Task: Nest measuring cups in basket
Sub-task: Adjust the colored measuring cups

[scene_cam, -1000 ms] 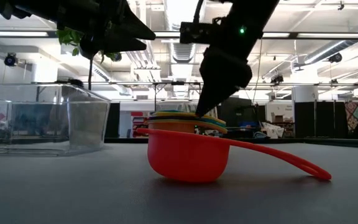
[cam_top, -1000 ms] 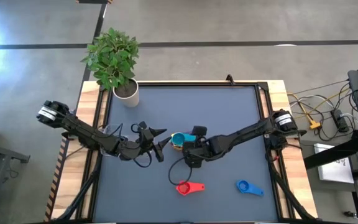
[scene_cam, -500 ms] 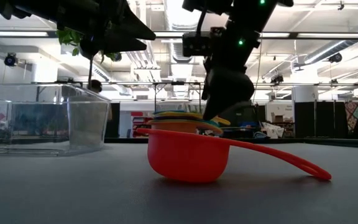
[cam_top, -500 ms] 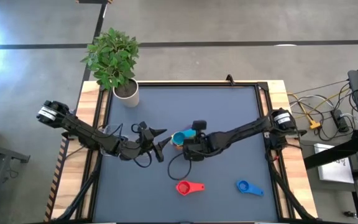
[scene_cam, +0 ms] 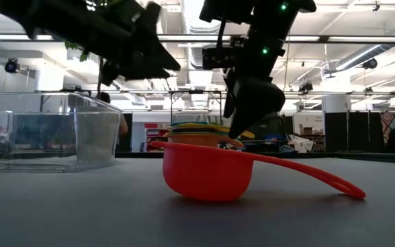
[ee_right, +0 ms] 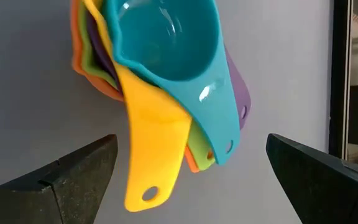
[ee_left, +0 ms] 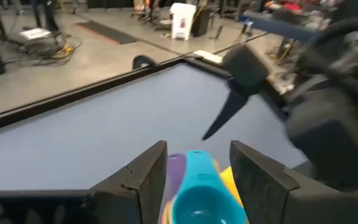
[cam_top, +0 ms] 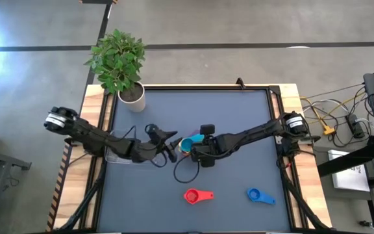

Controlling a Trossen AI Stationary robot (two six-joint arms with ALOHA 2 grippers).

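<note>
- I am working at the tabletop (cam_top: 239, 117); the basket (scene_cam: 46, 130) is sitting under my left arm.
- The stack of cups (ee_right: 166, 81) is lying mid-table, handles fanning toward my right jaws (ee_right: 191, 180), which are gaping wide just above.
- My left jaws (ee_left: 194, 186) are well above and left of the stack, part-open, gripping nothing.

Glossy smooth plastic nested cups (ee_right: 166, 81), clear plastic basket (scene_cam: 46, 130), matt grey tabletop (cam_top: 239, 123), wooden edging (cam_top: 96, 97).
</note>
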